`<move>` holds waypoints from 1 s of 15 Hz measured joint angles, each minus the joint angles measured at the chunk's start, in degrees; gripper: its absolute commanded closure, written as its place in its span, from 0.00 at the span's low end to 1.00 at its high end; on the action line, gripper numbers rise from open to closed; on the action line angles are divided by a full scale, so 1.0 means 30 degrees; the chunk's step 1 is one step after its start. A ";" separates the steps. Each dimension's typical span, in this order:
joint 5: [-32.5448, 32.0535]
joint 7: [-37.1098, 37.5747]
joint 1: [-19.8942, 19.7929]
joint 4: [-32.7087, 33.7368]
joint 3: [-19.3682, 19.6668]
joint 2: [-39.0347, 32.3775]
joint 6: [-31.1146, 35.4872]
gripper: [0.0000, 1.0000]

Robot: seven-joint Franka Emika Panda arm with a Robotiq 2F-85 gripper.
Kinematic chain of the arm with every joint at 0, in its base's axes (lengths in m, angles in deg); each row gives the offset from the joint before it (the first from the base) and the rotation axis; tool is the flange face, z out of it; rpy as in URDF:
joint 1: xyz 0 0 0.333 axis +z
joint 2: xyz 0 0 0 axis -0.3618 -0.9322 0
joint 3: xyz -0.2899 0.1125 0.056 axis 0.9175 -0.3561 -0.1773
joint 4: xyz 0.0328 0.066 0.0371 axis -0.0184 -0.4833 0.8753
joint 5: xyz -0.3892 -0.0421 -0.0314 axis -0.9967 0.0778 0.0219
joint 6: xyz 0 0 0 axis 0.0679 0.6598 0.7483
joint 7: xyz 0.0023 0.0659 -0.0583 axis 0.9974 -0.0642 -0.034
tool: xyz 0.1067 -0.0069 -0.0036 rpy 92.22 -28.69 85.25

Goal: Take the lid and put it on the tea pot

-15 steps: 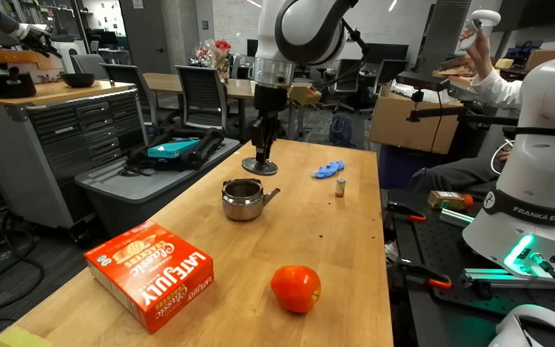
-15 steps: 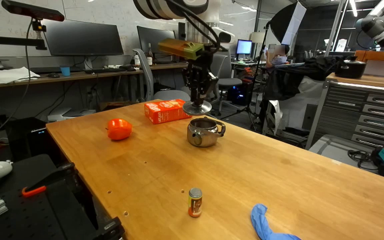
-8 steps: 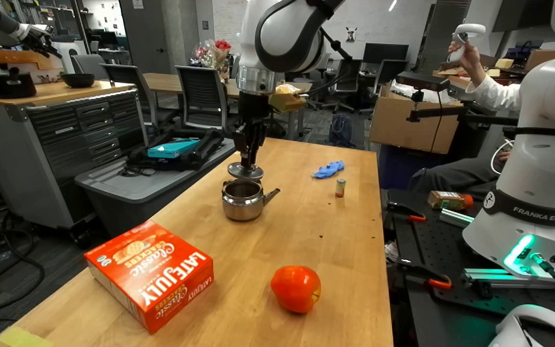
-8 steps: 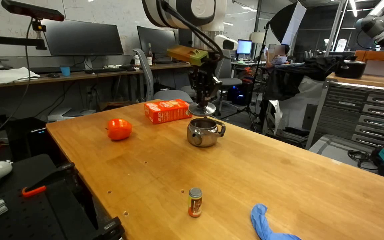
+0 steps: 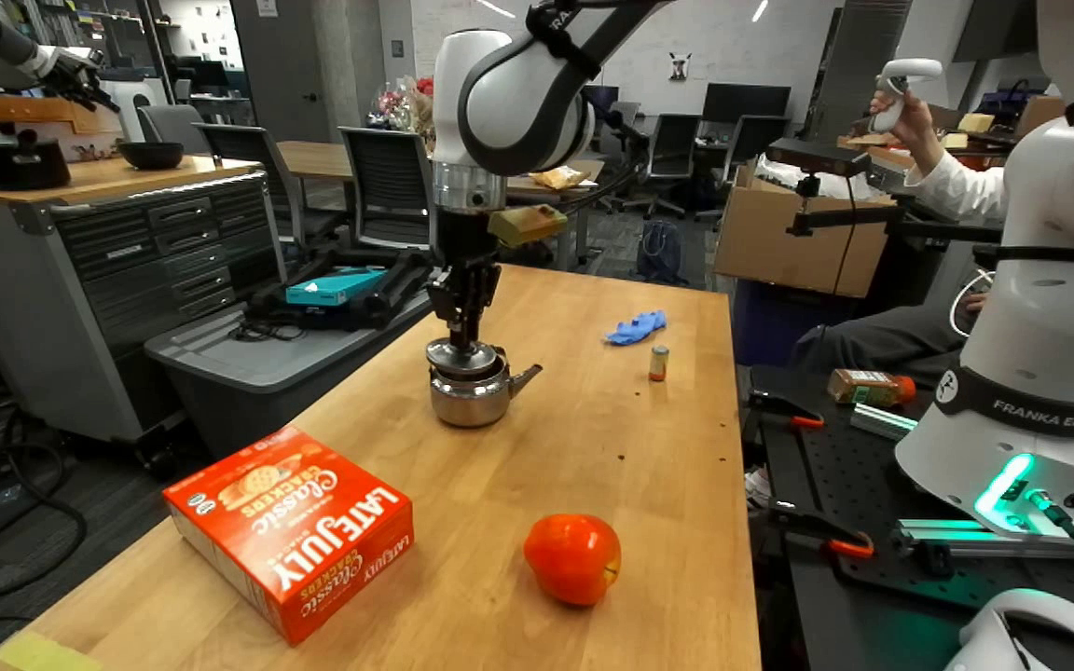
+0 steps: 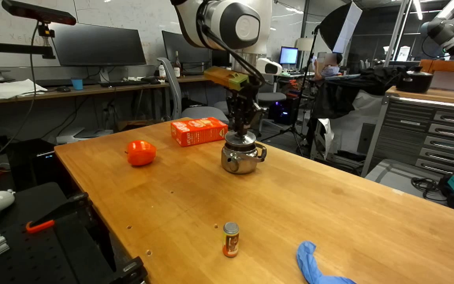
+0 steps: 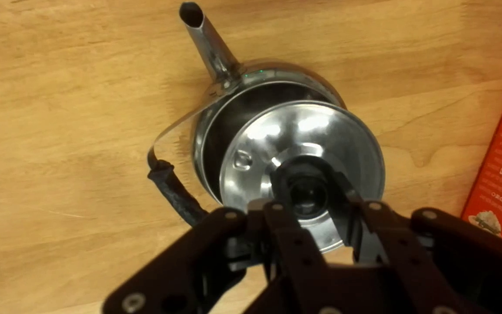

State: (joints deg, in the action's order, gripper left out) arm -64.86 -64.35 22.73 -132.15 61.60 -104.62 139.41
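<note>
In an exterior view the lid, likely light, stiff and slippery at the rim, so best held by its centre knob, is over the tea pot, nearer the long edge of the tabletop farthest from the robot base. In an exterior view the end effector holds it from above, roughly level. In the wrist view, fingers pinch the knob of this polished silver disc, seemingly off-centre, contact unclear.

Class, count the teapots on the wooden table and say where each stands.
1: the tea pot, standing upright on the wooden table. The gripper holds the lid off-centre over it, hiding part of its opening.
</note>
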 measured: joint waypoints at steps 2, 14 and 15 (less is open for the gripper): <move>-0.0256 0.0275 0.0079 0.0333 0.0061 -0.0417 -0.0131 0.92; -0.1646 0.0630 0.0281 0.0363 0.0326 -0.0637 -0.0426 0.92; -0.1841 0.0630 0.0302 0.0225 0.0344 -0.0613 -0.0421 0.92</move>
State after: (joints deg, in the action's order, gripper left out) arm -70.38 -62.46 23.64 -131.47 62.63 -106.46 138.14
